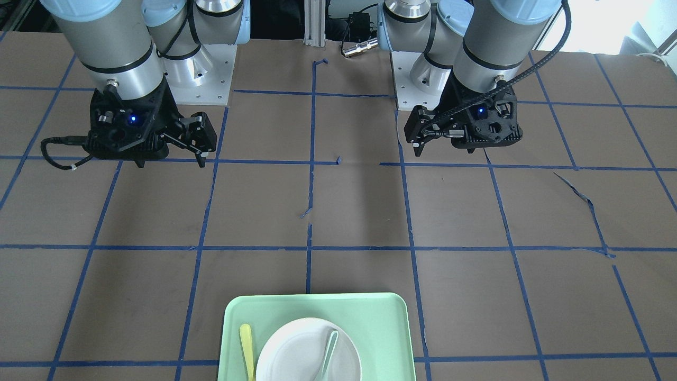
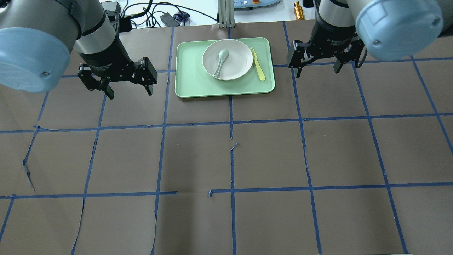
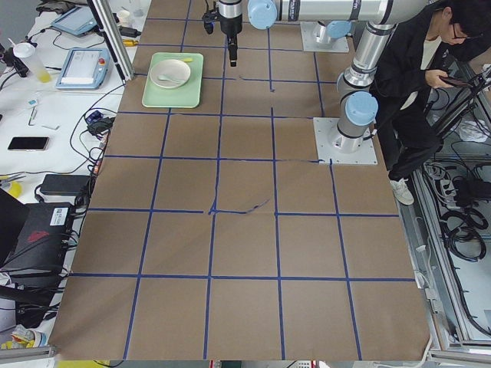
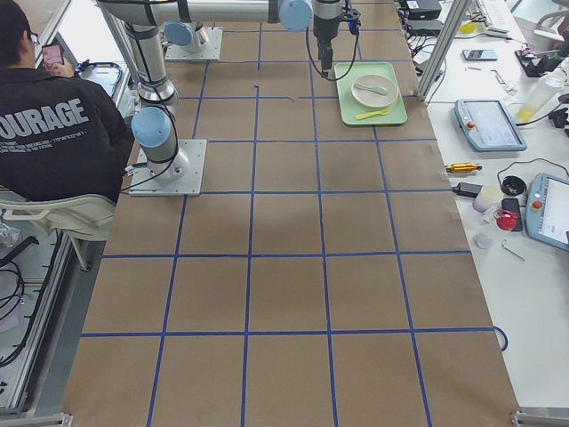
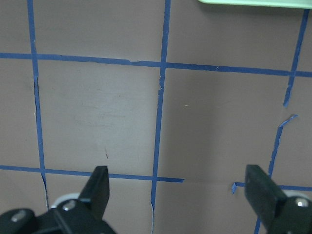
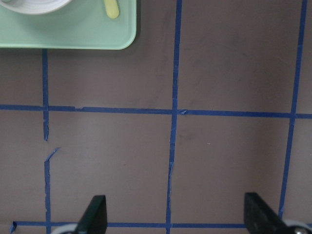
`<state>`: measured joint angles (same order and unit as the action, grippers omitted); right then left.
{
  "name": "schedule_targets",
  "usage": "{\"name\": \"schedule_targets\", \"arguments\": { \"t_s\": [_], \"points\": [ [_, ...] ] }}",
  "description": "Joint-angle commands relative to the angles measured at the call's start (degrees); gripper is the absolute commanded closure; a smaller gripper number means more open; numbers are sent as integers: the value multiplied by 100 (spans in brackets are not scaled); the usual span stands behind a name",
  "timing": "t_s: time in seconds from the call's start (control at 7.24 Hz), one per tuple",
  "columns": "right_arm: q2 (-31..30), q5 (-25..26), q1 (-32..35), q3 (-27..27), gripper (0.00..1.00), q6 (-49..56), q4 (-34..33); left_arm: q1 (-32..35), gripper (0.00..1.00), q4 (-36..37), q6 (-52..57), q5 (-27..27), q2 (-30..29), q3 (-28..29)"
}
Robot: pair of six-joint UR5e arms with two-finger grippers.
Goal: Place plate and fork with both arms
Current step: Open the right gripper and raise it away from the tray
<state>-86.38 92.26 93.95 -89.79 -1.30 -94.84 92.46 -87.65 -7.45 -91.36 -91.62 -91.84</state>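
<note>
The off-white plate lies on the mint-green tray at the table's far middle. The yellow fork lies on the tray just right of the plate. In the front-facing view the plate and fork are at the bottom edge. My left gripper is open and empty above the table, left of the tray. My right gripper is open and empty, right of the tray. The left wrist view shows open fingers over bare table. The right wrist view shows open fingers, with the tray corner at top left.
A pale grey-green spoon lies in the plate. Blue tape lines grid the brown table cover. Cables, tablets and tools lie beyond the table's far edge. A person sits by the robot bases in the side views.
</note>
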Motion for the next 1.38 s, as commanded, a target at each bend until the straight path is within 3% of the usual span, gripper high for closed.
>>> {"name": "schedule_targets", "arguments": {
  "t_s": [0.0,1.24],
  "points": [
    [-256,20,18,-320,0,-36,-105,9,0,-7,6,-14,30,0],
    [-221,38,36,-188,0,-54,-43,9,0,-7,-73,-14,39,17]
  ]
}}
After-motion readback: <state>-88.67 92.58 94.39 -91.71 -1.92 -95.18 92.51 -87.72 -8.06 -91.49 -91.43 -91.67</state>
